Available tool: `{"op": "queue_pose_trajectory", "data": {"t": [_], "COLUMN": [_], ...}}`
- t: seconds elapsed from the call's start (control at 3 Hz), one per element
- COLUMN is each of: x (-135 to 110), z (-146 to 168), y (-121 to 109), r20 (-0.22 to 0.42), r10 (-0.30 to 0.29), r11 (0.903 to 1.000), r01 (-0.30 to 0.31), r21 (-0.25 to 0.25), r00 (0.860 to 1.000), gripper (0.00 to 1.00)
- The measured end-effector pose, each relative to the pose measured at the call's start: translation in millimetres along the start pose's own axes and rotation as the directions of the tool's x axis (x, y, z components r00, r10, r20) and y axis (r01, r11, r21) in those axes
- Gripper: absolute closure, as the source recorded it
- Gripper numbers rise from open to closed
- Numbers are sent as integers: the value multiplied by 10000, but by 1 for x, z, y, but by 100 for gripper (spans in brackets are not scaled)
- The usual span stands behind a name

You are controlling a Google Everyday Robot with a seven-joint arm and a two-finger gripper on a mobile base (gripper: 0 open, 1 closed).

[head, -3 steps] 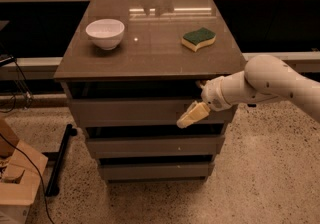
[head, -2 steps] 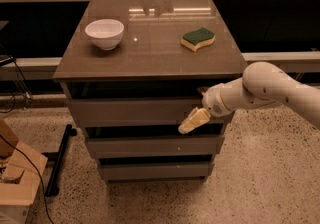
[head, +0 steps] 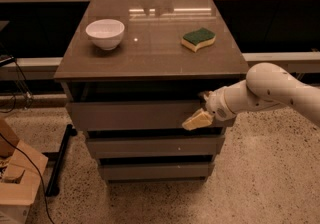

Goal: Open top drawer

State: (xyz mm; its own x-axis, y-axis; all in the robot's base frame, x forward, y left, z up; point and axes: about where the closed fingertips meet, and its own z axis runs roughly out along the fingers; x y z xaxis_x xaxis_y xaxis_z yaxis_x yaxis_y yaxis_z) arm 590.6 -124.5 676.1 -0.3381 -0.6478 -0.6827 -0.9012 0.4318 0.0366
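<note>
I'm looking down on a squat cabinet with a smooth, glossy brown top that mirrors the lights above it. Two things sit on it, well apart. One is a round white bowl at back left. The other is a wavy-edged sponge at back right, rough green on top and soft yellow beneath.

I count three flat grey-brown drawer fronts stacked below, none with a handle. The top drawer sits right under the tabletop, the widest and tallest-fronted of them, with a dark gap showing above its upper edge. The middle drawer and the bottom drawer are narrower and shorter, each with a dark slot above it.

The arm, a rounded white shell, comes in from the right. The gripper is a pale beige piece angled down and to the left against the right end of the top drawer's front. It is partly open.

The floor is speckled stone. A cardboard box sits at lower left, and a black bar lies beside the cabinet's left foot.
</note>
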Motion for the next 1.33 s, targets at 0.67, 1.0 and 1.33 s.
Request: {"op": "queue_pose_trajectory", "data": {"t": [0.67, 1.0, 1.33], "x": [-6, -7, -8], "z": [-6, -8, -8], "y": [0, 0, 0], "r20": [0, -1, -1], "r10": [0, -1, -1], "r11": [10000, 10000, 10000], "r01": [0, 1, 1], "r21": [-1, -1, -1], "r00": [10000, 10000, 10000], "gripper": [67, 43, 20]}}
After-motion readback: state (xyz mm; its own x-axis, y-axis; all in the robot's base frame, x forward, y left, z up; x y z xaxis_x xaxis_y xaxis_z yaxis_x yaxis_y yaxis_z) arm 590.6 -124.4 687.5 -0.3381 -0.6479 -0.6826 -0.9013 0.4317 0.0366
